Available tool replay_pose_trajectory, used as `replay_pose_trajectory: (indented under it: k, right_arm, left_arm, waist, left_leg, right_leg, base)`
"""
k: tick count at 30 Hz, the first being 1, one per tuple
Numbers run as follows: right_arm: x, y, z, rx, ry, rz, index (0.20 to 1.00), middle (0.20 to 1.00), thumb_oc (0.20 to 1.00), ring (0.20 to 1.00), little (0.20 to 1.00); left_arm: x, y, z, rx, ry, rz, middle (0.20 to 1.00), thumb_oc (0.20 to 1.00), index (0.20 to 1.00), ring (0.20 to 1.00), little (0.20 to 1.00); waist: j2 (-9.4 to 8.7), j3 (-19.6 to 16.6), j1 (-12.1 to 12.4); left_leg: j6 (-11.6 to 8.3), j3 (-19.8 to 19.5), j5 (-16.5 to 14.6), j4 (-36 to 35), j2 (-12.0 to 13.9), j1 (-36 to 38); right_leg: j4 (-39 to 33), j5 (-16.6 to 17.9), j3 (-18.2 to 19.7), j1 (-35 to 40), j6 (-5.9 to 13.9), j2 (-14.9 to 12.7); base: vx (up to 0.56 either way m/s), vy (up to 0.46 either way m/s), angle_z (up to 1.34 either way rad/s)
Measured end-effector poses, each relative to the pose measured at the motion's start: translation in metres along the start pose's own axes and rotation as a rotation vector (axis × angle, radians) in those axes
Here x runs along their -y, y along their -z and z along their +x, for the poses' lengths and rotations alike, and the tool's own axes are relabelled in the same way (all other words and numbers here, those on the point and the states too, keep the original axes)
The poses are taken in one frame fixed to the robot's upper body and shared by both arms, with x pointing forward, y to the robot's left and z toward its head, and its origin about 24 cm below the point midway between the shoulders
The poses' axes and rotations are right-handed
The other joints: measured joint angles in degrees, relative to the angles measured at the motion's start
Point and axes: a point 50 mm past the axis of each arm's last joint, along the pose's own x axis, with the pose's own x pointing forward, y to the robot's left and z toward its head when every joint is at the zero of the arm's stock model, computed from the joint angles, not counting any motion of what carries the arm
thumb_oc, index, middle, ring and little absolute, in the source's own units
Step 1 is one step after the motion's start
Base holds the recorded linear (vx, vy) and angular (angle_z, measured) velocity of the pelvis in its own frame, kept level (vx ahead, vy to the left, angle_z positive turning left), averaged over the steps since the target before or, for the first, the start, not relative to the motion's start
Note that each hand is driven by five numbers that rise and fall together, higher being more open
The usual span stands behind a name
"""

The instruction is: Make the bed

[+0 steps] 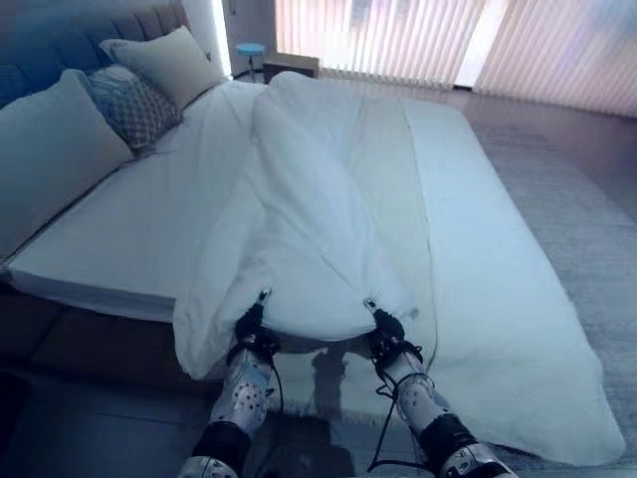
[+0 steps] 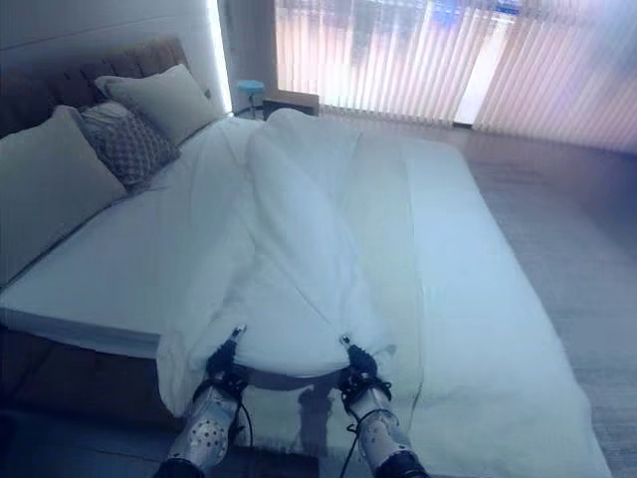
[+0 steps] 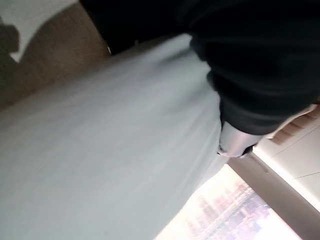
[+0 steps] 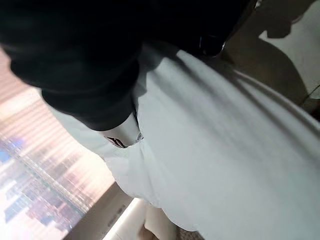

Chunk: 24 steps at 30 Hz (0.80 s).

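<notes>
A white duvet (image 1: pixel 309 219) lies bunched in a long ridge down the middle of the bed (image 1: pixel 119 239), its right part spilling over the bed's side toward the floor. At the bed's near side my left hand (image 1: pixel 251 327) and right hand (image 1: pixel 386 327) each grip the duvet's near edge, about a shoulder's width apart, holding it raised in two small peaks. In the left wrist view a silver finger (image 3: pixel 234 142) presses into the cloth (image 3: pixel 110 150). The right wrist view shows a finger (image 4: pixel 125 137) tucked into a fold of the duvet (image 4: pixel 225 150).
Two plain pillows (image 1: pixel 45 149) (image 1: pixel 169 60) and a patterned one (image 1: pixel 134 108) lean on the headboard at the left. The bare sheet shows on the bed's left half. A small blue stool (image 1: pixel 250 50) stands by the blinds (image 1: pixel 418 40). Carpet (image 1: pixel 587 219) runs along the right.
</notes>
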Motion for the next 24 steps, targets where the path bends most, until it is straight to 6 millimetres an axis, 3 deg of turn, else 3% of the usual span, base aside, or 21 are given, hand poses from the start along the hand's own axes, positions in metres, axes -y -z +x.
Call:
replay_pose_trajectory:
  k: [2,3,4,6,7,9,10,11,12,13,14,15,16,17,18,19,21,22,23,24]
  right_arm:
    - [0.008,-0.004,0.0,0.009,0.023,-0.004,0.2,0.2,0.2,0.2,0.2]
    - [0.014,-0.009,-0.002,0.026,0.042,-0.013,0.2,0.2,0.2,0.2,0.2]
    - [0.017,-0.016,-0.004,0.053,0.045,-0.021,0.2,0.2,0.2,0.2,0.2]
    - [0.017,-0.018,-0.003,0.057,0.045,-0.028,0.2,0.2,0.2,0.2,0.2]
    - [0.016,-0.016,-0.004,0.055,0.04,-0.025,0.2,0.2,0.2,0.2,0.2]
    - [0.015,-0.014,-0.004,0.05,0.039,-0.019,0.2,0.2,0.2,0.2,0.2]
    - [0.016,-0.016,-0.004,0.055,0.04,-0.021,0.2,0.2,0.2,0.2,0.2]
    - [0.017,-0.016,-0.004,0.056,0.042,-0.023,0.2,0.2,0.2,0.2,0.2]
    - [0.02,-0.016,-0.004,0.059,0.053,-0.016,0.2,0.2,0.2,0.2,0.2]
    - [0.022,-0.016,-0.005,0.058,0.06,-0.013,0.2,0.2,0.2,0.2,0.2]
    - [0.025,-0.017,-0.005,0.058,0.068,-0.018,0.2,0.2,0.2,0.2,0.2]
    - [0.024,-0.017,-0.005,0.058,0.066,-0.02,0.2,0.2,0.2,0.2,0.2]
    - [0.023,-0.019,-0.004,0.06,0.058,-0.026,0.2,0.2,0.2,0.2,0.2]
    - [0.02,-0.011,-0.004,0.038,0.057,-0.016,0.2,0.2,0.2,0.2,0.2]
    - [0.019,0.003,-0.006,-0.007,0.062,0.002,0.2,0.2,0.2,0.2,0.2]
    - [0.021,0.01,-0.008,-0.031,0.072,0.009,0.2,0.2,0.2,0.2,0.2]
    - [0.013,0.01,-0.006,-0.026,0.052,-0.005,0.2,0.2,0.2,0.2,0.2]
    - [0.016,0.011,-0.007,-0.029,0.063,-0.009,0.2,0.2,0.2,0.2,0.2]
    - [0.008,0.007,-0.003,-0.016,0.05,-0.011,0.2,0.2,0.2,0.2,0.2]
    - [0.008,0.008,-0.003,-0.02,0.051,-0.01,0.2,0.2,0.2,0.2,0.2]
  left_arm:
    - [0.008,0.006,0.0,-0.02,0.02,-0.014,0.2,0.2,0.2,0.2,0.2]
    - [0.015,0.013,-0.001,-0.041,0.033,-0.029,0.2,0.2,0.2,0.2,0.2]
    - [0.022,0.015,-0.001,-0.05,0.06,-0.019,0.2,0.2,0.2,0.2,0.2]
    - [0.021,0.016,-0.002,-0.052,0.063,-0.015,0.2,0.2,0.2,0.2,0.2]
    - [0.02,0.015,-0.002,-0.051,0.059,-0.011,0.2,0.2,0.2,0.2,0.2]
    - [0.018,0.012,-0.001,-0.045,0.059,-0.002,0.2,0.2,0.2,0.2,0.2]
    - [0.02,0.013,-0.001,-0.047,0.063,-0.004,0.2,0.2,0.2,0.2,0.2]
    - [0.022,0.013,0.0,-0.047,0.068,-0.004,0.2,0.2,0.2,0.2,0.2]
    - [0.026,0.014,0.001,-0.052,0.078,0.005,0.2,0.2,0.2,0.2,0.2]
    - [0.027,0.016,0.001,-0.059,0.082,0.012,0.2,0.2,0.2,0.2,0.2]
    - [0.027,0.018,0.001,-0.069,0.081,0.019,0.2,0.2,0.2,0.2,0.2]
    - [0.026,0.018,0.001,-0.069,0.079,0.021,0.2,0.2,0.2,0.2,0.2]
    - [0.026,0.017,0.001,-0.067,0.079,0.022,0.2,0.2,0.2,0.2,0.2]
    - [0.021,0.013,0.003,-0.058,0.068,0.037,0.2,0.2,0.2,0.2,0.2]
    - [0.01,0.006,0.004,-0.047,0.041,0.063,0.2,0.2,0.2,0.2,0.2]
    - [0.004,0.006,0.006,-0.053,0.024,0.087,0.2,0.2,0.2,0.2,0.2]
    - [0.001,0.002,0.007,-0.042,0.02,0.099,0.2,0.2,0.2,0.2,0.2]
    - [0.004,0.0,0.009,-0.038,0.029,0.103,0.2,0.2,0.2,0.2,0.2]
    - [0.004,-0.002,0.009,-0.031,0.031,0.102,0.2,0.2,0.2,0.2,0.2]
    - [0.003,-0.003,0.009,-0.03,0.028,0.105,0.2,0.2,0.2,0.2,0.2]
  waist:
    - [1.23,-0.43,-0.52]
    - [1.89,-0.44,-2.3]
    - [2.36,-0.23,-3.36]
    - [2.8,-0.26,-2.61]
    - [2.77,-0.28,-2.91]
    - [1.21,-0.38,-3.09]
    - [0.76,-0.3,-3.26]
    - [1.17,-0.56,-3.28]
    - [0.95,-0.43,-3.25]
    - [0.96,-0.43,-3.26]
    - [0.84,-0.4,-3.26]
    - [1.07,-0.53,-3.14]
    - [2.29,-0.61,-3.06]
    - [-0.15,-0.51,-2.5]
    - [-2.33,-0.47,-2.36]
    - [-2.72,-0.62,-2.79]
    - [-2.06,-0.75,-1.35]
    - [-1.89,-0.91,-2.35]
    - [-0.72,-0.34,-0.3]
    - [-0.01,-0.29,-0.5]
  left_leg:
    - [-0.1,-2.66,2.48,-1.47,-0.69,-1.17]
    - [-0.51,-2.26,4.09,-1.02,-0.72,-2.63]
    - [-2.05,1.42,5.02,-0.81,-0.87,-4.31]
    - [-1.91,4.96,3.4,0.5,-0.28,-4.45]
    - [-1.85,4.65,2.03,2.55,0.15,-4.35]
    - [-3.82,0.67,-0.59,6.14,1.68,-4.82]
    - [-5.03,-2.28,-1.26,5.81,4.6,-4.2]
    - [-5.46,-2.97,-1.53,5.19,5.94,-3.94]
    - [-6.2,-4.56,-1.99,3.67,10.68,-3.71]
    - [-6.4,-4.9,-2.14,3.62,11.85,-3.96]
    - [-6.03,-5.03,-1.86,1.42,14.98,-3.36]
    - [-6.12,-5.05,-1.94,0.59,15.54,-3.1]
    - [-9.54,-6.24,-1.28,-0.04,15.88,-1.31]
    - [-12.39,-6.46,-1.08,0.98,12.65,-0.61]
    - [-10.93,-6.32,-2.88,3.84,8.68,-0.98]
    - [-8.7,-5.01,-5.13,7.6,6.27,-2.08]
    - [-5.59,-1.53,-7.09,10.53,4.63,-4.32]
    - [-3.48,2.42,-6.53,11.18,3.45,-4.93]
    - [-2.19,5.09,-6.85,11.92,4.17,-6.27]
    - [-0.78,5.24,-7.49,11.99,3.89,-6.43]
  right_leg:
    - [-2.41,0.79,-0.79,1.08,-0.67,-0.54]
    - [-4.45,1.72,-4.31,2.49,-1.35,-1.55]
    - [-4.9,1.91,-5.79,2.29,-1.43,-2.32]
    - [-4.54,2.07,-4.41,1.48,-1.29,-3.15]
    - [-4.17,2.15,-4.4,1.53,-1.0,-4.14]
    - [-4.44,2.83,-2.56,1.09,0.09,-6.69]
    - [-5.13,3.8,-0.79,1.02,1.76,-7.97]
    - [-5.46,4.2,-0.23,0.97,2.6,-7.86]
    - [-5.52,3.97,1.87,1.03,3.8,-8.88]
    - [-5.51,3.9,2.54,1.27,5.04,-9.05]
    - [-5.44,3.6,3.79,1.7,7.22,-10.83]
    - [-5.6,3.68,4.88,1.71,8.5,-11.48]
    - [-5.97,4.55,5.85,1.75,12.17,-12.58]
    - [-6.24,5.13,7.34,1.59,12.73,-15.81]
    - [-6.82,8.95,6.16,1.57,10.36,-19.59]
    - [-6.93,14.95,4.64,1.32,6.79,-21.34]
    - [-6.52,21.43,4.83,-2.14,5.53,-23.84]
    - [-4.96,23.72,1.66,-3.95,5.69,-23.7]
    - [-5.18,29.73,-6.19,-5.91,3.78,-24.06]
    - [-4.37,30.17,-7.0,-6.36,4.04,-23.01]
  base:
    - [-0.18,0.291,1.32]
    - [-0.2,0.277,1.52]
    - [-0.14,0.249,1.29]
    - [-0.06,0.258,0.18]
    - [0.02,0.324,-0.08]
    - [0.08,0.356,-0.09]
    - [0.14,0.434,-0.07]
    - [0.17,0.478,0.03]
    - [0.17,0.538,0.12]
    - [0.17,0.564,0.17]
    - [0.16,0.575,0.08]
    - [0.16,0.591,-0.22]
    - [0.16,0.596,-0.49]
    - [0.17,0.69,-0.69]
    - [0.1,0.865,-0.49]
    - [0.03,0.643,-0.44]
    - [-0.06,0.533,-0.5]
    - [-0.05,0.663,-0.73]
    - [0.0,0.663,-0.53]
    - [0.06,0.604,-0.36]
